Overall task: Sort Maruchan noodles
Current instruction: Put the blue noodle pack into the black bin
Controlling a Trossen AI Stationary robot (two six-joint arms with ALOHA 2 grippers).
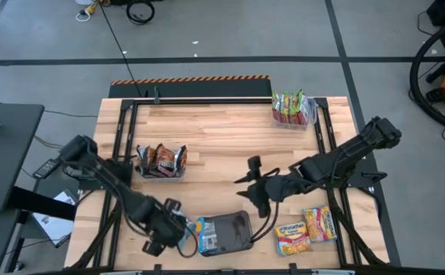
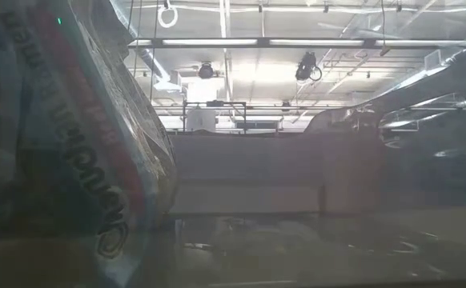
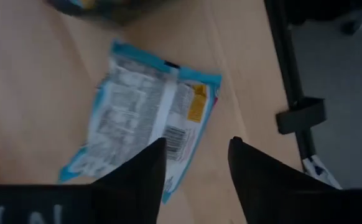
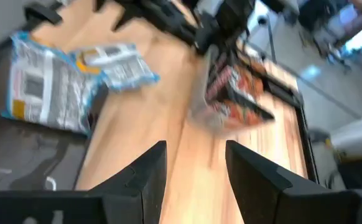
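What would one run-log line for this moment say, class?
left gripper: open, over blue-white packet | right gripper: open, mid-table, empty | yellow packets: table's near right | tubs: dark-red packets, green packets

Tray (image 1: 238, 229) at counter's (image 1: 222, 137) near edge; one packet (image 1: 206, 235) touching tray's left, two packets (image 1: 306, 231) right of tray, both tubs (image 1: 161, 162) behind tray.

Grey floor (image 1: 299, 30) — ceiling strip lights (image 2: 241, 42) overhead.
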